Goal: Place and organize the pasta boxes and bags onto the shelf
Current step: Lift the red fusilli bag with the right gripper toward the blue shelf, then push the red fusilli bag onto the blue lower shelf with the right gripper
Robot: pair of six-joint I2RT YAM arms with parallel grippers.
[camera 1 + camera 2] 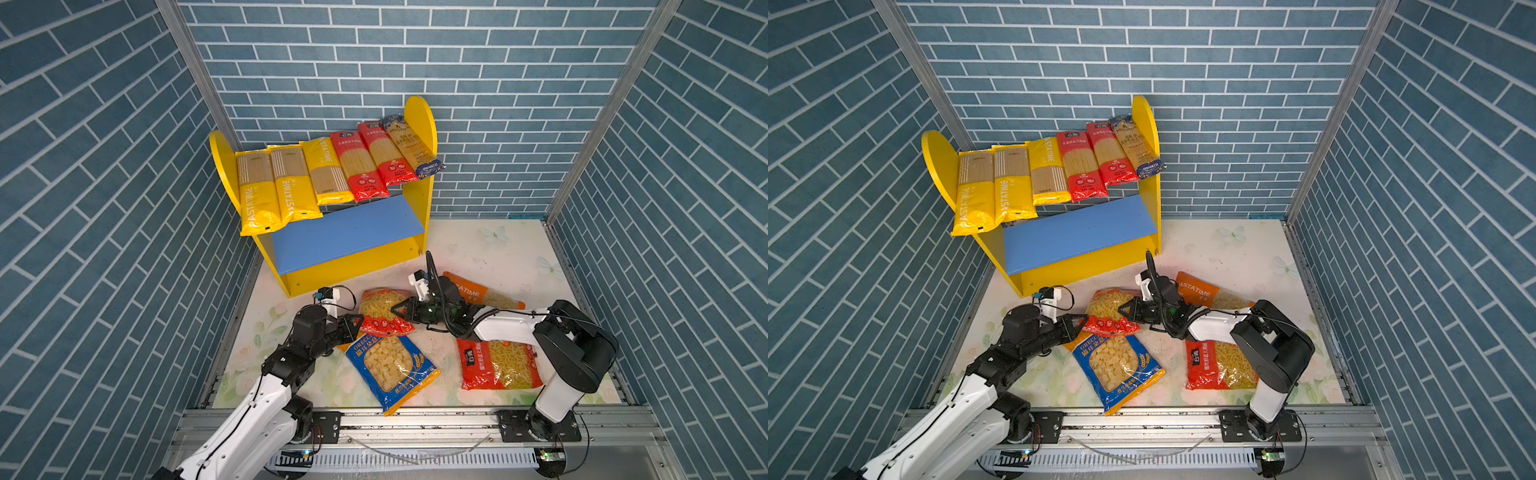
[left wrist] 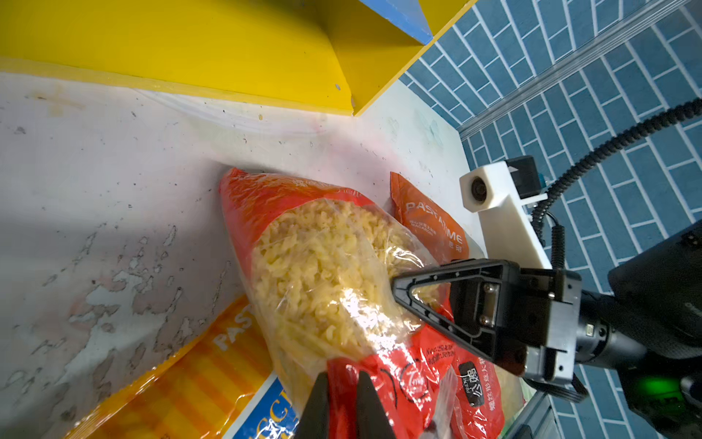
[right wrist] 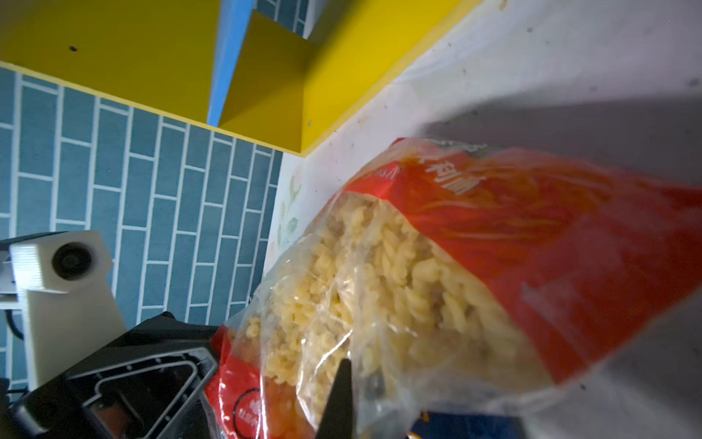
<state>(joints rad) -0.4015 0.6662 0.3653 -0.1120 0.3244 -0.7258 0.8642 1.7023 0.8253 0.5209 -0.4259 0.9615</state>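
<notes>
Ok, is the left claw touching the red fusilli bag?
Touching. The left wrist view shows the left claw pinching an end of the red fusilli bag.

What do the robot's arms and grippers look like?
The left arm and right arm have white shells with black joints. The left gripper and right gripper are black with hollow triangular fingers. Each wrist bears a white camera housing; a coiled black cable and green light show at the right wrist.
</notes>
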